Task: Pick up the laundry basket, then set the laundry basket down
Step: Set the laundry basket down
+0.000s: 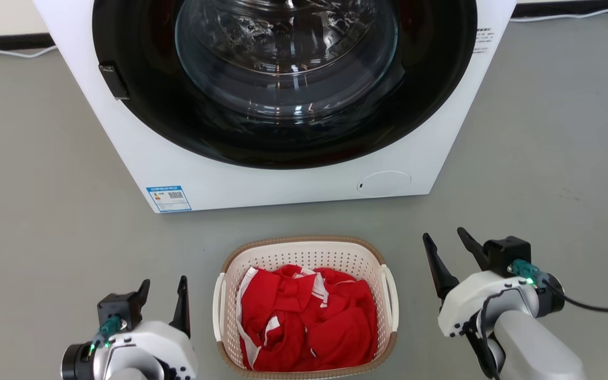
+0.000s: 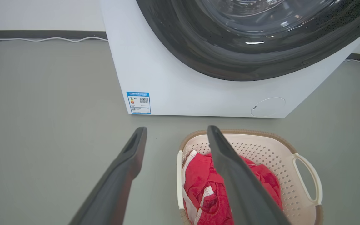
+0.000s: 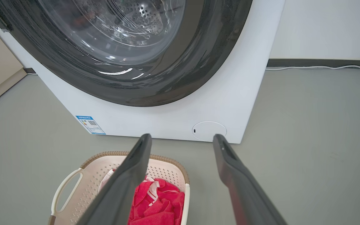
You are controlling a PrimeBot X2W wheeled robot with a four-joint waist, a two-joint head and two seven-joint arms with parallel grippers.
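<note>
laundry basket (image 1: 309, 257) lower centre, on floor (image 1: 45, 221) | left gripper (image 1: 164, 281), right gripper (image 1: 443, 233) flank it, both spread wide, empty | seemingly placed for two-sided lift

Rounded white shells form the left wrist housing (image 1: 151, 348) and the right wrist housing (image 1: 481, 298), each topped by a black mounting block (image 1: 507, 253) and a teal connector (image 1: 525, 270) with a small green light. The jaws are pairs of long, dark, tapering fingers (image 1: 437, 266), matte charcoal with a shallow slot near each tip. A black cable (image 1: 594, 307) trails from the right wrist beside a pale grey forearm (image 1: 536, 348).
</note>
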